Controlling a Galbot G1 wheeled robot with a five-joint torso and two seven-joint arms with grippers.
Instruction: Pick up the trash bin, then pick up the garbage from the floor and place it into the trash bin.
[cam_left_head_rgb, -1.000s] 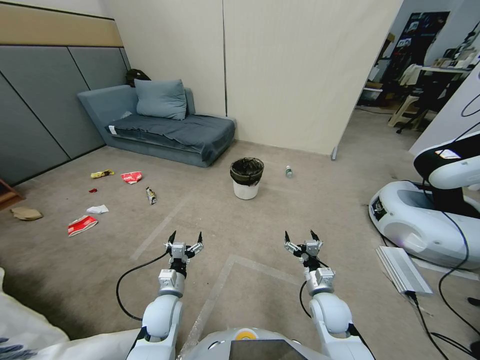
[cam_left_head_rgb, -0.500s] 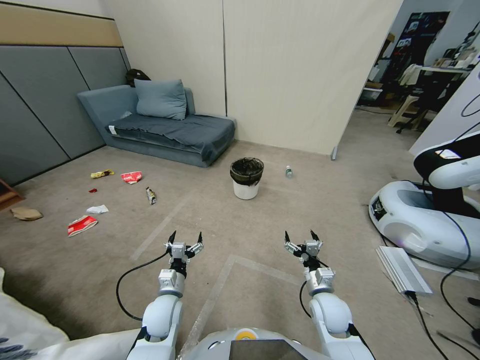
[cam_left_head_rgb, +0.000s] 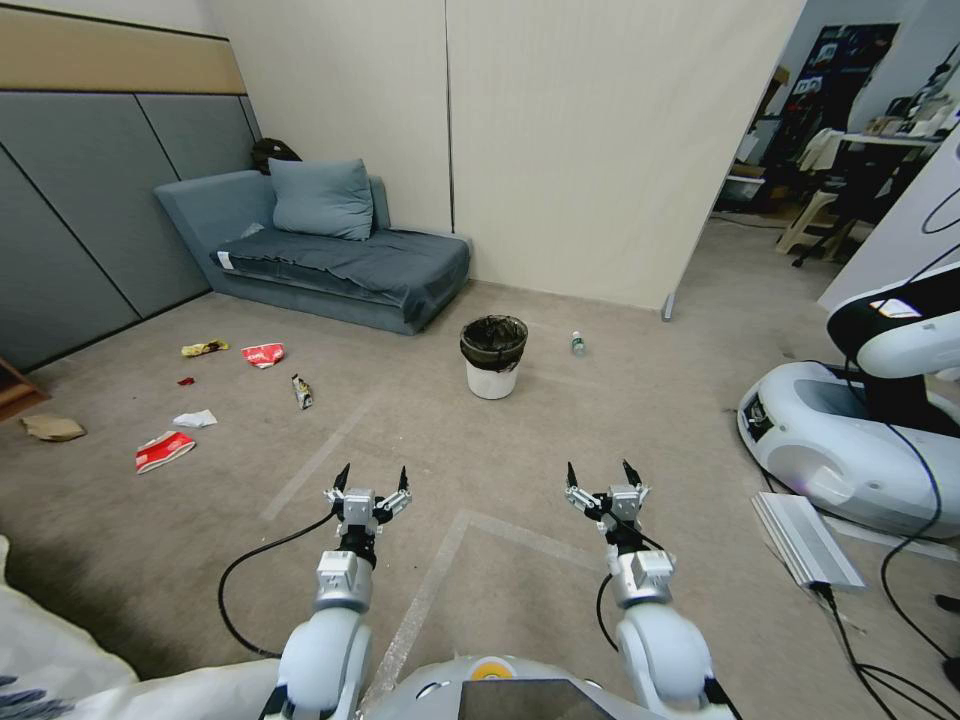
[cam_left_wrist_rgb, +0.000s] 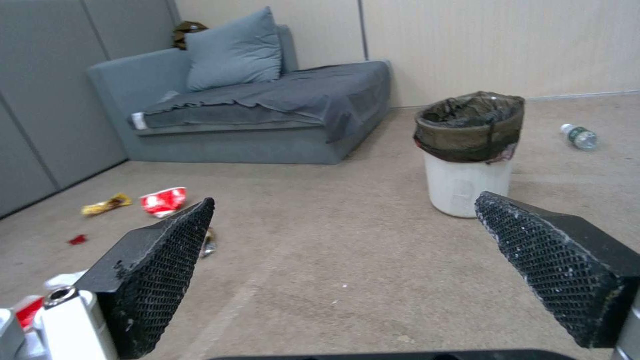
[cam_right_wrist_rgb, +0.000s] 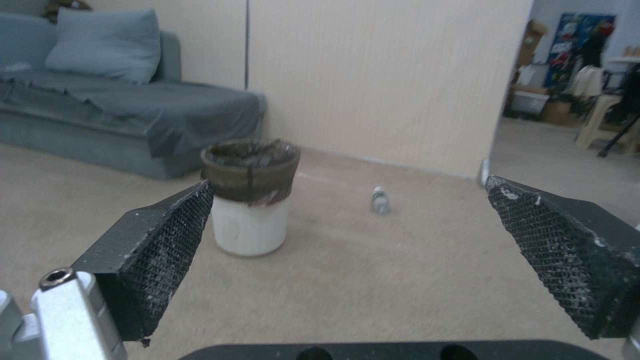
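While the bin (cam_left_head_rgb: 494, 357) stands upright on the carpet at the centre of the head view, just in front of the sofa's near corner, nothing holds it: the left gripper (cam_left_head_rgb: 369, 488) and right gripper (cam_left_head_rgb: 600, 483) both hover low in the frame with jaws spread wide and empty, well short of it. The black liner is folded over the rim and looks loose and crinkly, so a good pick would likely mean driving closer, squaring up, and pinching the rim itself rather than only the bag, which could slip or tear. The garbage lies well apart to the left of the frame: a yellow wrapper (cam_left_head_rgb: 204, 348), a red wrapper (cam_left_head_rgb: 264, 354), a dark wrapper (cam_left_head_rgb: 302, 391), a tissue (cam_left_head_rgb: 195, 418), a second red wrapper (cam_left_head_rgb: 164, 450), brown paper (cam_left_head_rgb: 52, 428) and a red scrap (cam_left_head_rgb: 185, 381). A bottle (cam_left_head_rgb: 577, 343) lies just right of the bin. The sofa (cam_left_head_rgb: 320, 250) fills the upper left; another robot's base (cam_left_head_rgb: 850, 440) and its cables crowd the right edge, worth steering clear of. The floor between grippers and bin looks free
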